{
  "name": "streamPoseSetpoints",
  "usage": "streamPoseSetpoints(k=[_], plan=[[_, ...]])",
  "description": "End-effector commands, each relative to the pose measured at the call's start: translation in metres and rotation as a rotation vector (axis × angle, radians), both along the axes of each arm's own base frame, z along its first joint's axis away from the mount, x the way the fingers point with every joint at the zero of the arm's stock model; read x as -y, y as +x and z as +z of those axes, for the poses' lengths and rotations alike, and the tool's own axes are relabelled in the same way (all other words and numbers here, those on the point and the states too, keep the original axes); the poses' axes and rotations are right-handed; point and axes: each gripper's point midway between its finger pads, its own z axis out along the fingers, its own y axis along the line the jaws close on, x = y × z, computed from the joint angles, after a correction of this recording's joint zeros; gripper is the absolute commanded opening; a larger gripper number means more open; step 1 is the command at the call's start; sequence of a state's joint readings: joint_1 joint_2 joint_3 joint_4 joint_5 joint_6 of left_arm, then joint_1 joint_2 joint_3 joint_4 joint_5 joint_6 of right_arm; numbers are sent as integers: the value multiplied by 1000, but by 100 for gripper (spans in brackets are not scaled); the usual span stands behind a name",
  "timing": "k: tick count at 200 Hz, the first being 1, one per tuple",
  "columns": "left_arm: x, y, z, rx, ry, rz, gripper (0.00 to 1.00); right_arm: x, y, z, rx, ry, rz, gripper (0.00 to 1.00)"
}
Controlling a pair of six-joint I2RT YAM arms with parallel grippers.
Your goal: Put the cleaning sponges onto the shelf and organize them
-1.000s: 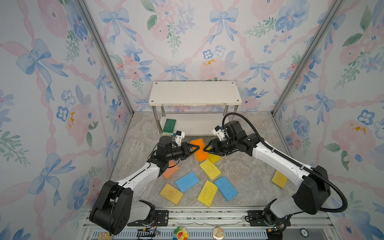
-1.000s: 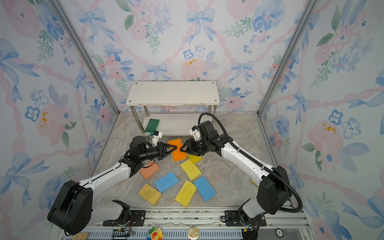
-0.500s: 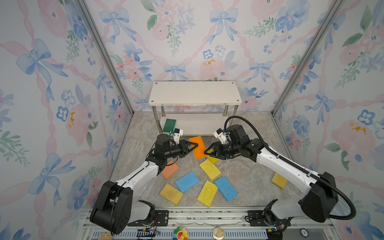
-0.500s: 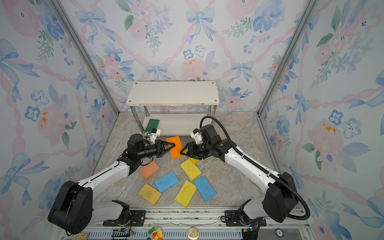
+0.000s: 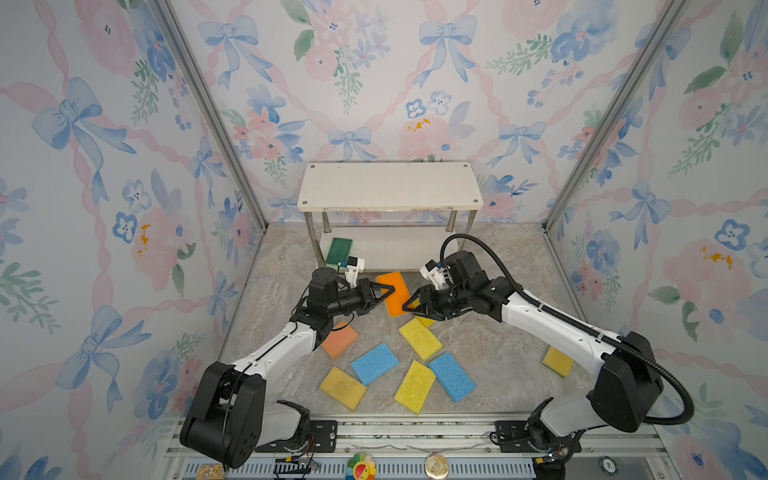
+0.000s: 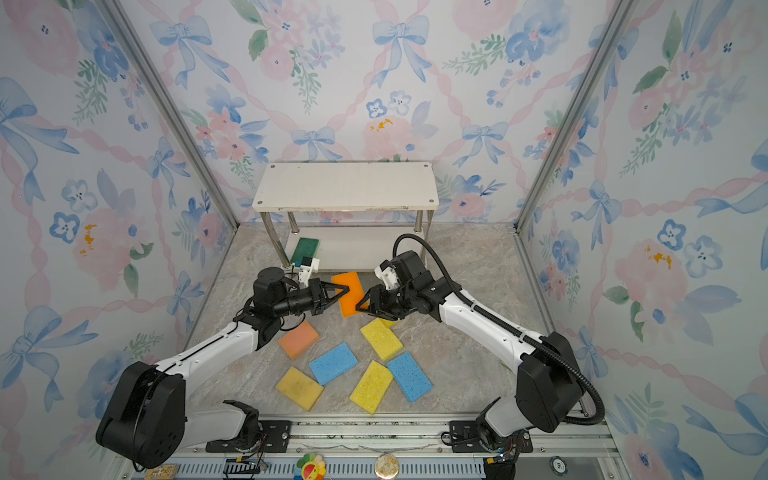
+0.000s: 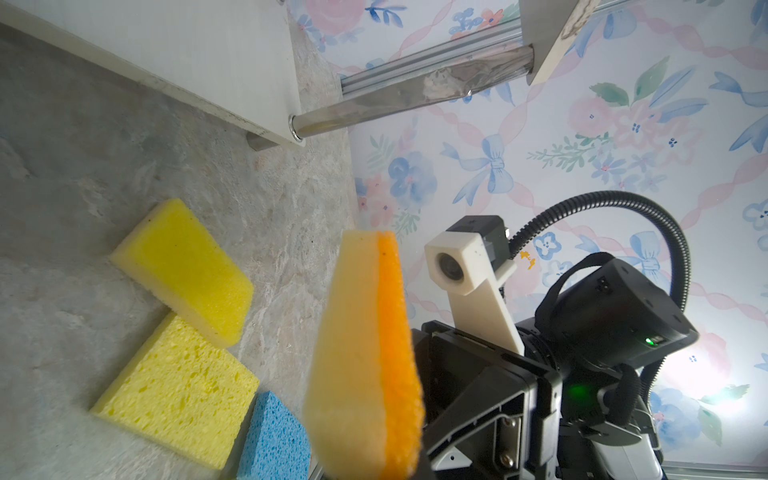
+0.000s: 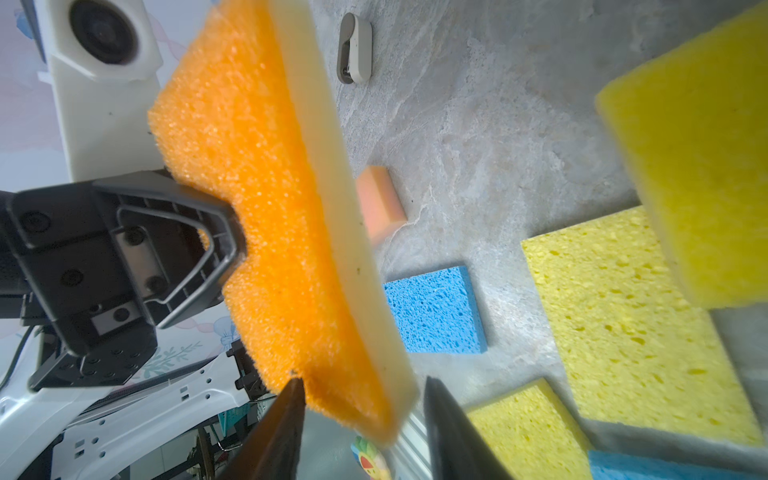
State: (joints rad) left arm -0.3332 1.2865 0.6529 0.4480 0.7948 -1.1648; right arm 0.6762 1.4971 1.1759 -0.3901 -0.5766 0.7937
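An orange sponge (image 5: 395, 291) (image 6: 351, 291) with a pale backing (image 7: 353, 353) hangs on edge above the floor in front of the shelf (image 5: 390, 187). My left gripper (image 5: 390, 289) (image 6: 345, 289) is shut on its one end; one finger (image 8: 216, 249) presses into the orange face (image 8: 270, 208). My right gripper (image 5: 411, 305) (image 6: 360, 305) (image 8: 361, 386) stands open astride the opposite end, one fingertip at the orange face, the other apart from the pale side. A dark green sponge (image 5: 339, 250) lies on the shelf's lower board.
Sponges lie loose on the marble floor: a peach one (image 5: 340, 338), two blue (image 5: 375, 362) (image 5: 452, 376), several yellow (image 5: 419, 338) (image 5: 414, 386) (image 5: 343, 387), one half under my right gripper (image 5: 424, 321), another far right (image 5: 557, 360). Shiny shelf legs (image 5: 316, 245) stand just behind both grippers.
The left gripper has stayed shut on the orange sponge and barely shifted. The right gripper has slid a little left and nearer, over the sponge's free end.
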Motion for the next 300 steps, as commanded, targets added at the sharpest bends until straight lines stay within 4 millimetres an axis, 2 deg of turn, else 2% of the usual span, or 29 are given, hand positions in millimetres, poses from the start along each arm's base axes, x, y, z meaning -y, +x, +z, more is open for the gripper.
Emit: streamPoseSetpoints(k=[1,56,115,123,133,149,159,168,171,188,206,222,225,230,257,287,291,300], plan=[[1,1,13,27,-20,-16,6,-6,0,1,2,27,8,49],[3,1,10,11,-22,-19,5,-7,2,5,14,37,-1,40],[2,1,12,13,-25,-17,8,-5,1,0,7,27,-14,12],[2,1,13,15,-26,-13,13,-5,1,-1,2,26,-18,9],[1,2,15,20,-27,-4,27,-5,2,0,3,29,-26,8],[-4,2,19,44,-19,35,62,-5,6,0,-1,28,-55,7],[-19,8,9,18,48,128,73,-3,10,-2,-7,17,-85,7],[-39,8,-17,-48,185,232,79,0,15,-5,-12,-1,-121,7],[-45,12,-9,-32,219,271,81,0,17,-6,-13,-6,-135,7],[-88,8,-25,-85,424,457,88,0,33,-9,-19,-8,-210,7],[-130,0,-28,-112,612,607,97,-7,53,-12,-27,-1,-284,7],[-158,-11,-31,-122,712,701,98,-15,68,-17,-49,-10,-333,7],[-161,-13,-32,-126,723,710,98,-17,70,-13,-45,-1,-341,7],[-166,-17,-35,-134,742,723,98,-21,76,-25,-65,-16,-352,7],[-184,-40,-54,-183,794,748,98,-45,101,-30,-81,26,-387,7],[-185,-57,-59,-183,786,724,98,-71,130,-31,-82,72,-413,7],[-186,-62,-72,-206,797,709,98,-75,133,-31,-82,80,-415,7],[-185,-67,-76,-216,788,696,98,-82,141,-33,-82,92,-424,7]])
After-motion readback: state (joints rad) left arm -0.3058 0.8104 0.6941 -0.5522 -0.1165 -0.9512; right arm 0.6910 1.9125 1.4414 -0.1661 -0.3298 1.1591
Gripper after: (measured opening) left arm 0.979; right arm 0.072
